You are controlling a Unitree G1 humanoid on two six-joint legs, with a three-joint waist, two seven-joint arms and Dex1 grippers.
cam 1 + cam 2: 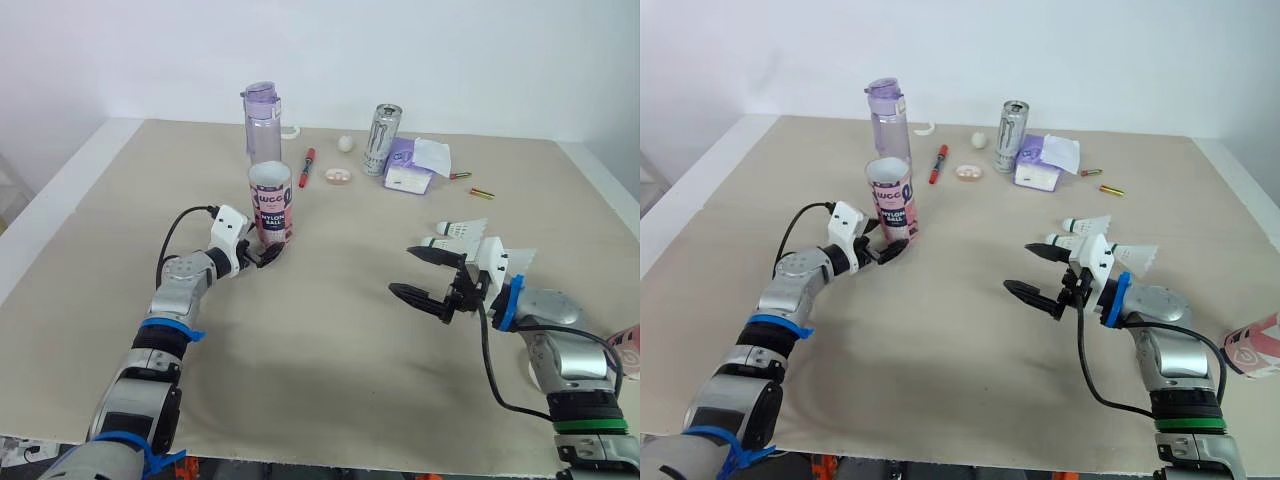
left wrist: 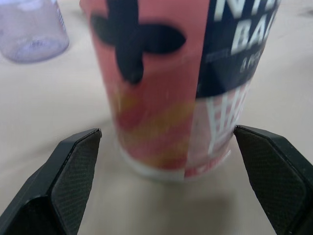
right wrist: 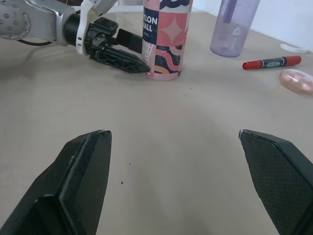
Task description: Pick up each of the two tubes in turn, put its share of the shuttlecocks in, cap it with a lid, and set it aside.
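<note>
A pink and navy tube (image 1: pixel 271 203) stands upright, mouth open, left of the table's middle. My left gripper (image 1: pixel 268 252) is open at its base, one finger on each side; the left wrist view shows the tube (image 2: pixel 166 88) between the fingertips (image 2: pixel 73 171) with gaps on both sides. My right gripper (image 1: pixel 402 270) hangs open and empty over bare table at the right. White shuttlecocks (image 1: pixel 462 229) lie just behind it, one (image 1: pixel 1132 255) beside its wrist. A second pink tube (image 1: pixel 1255 350) stands upright at the right edge.
At the back stand a purple water bottle (image 1: pixel 263 120) and a drinks can (image 1: pixel 381 139). Near them lie a red marker (image 1: pixel 306 166), a small pink lid (image 1: pixel 338 176), a white ring (image 1: pixel 925 128), a white ball (image 1: pixel 345 143), a tissue pack (image 1: pixel 410 170) and two batteries (image 1: pixel 481 193).
</note>
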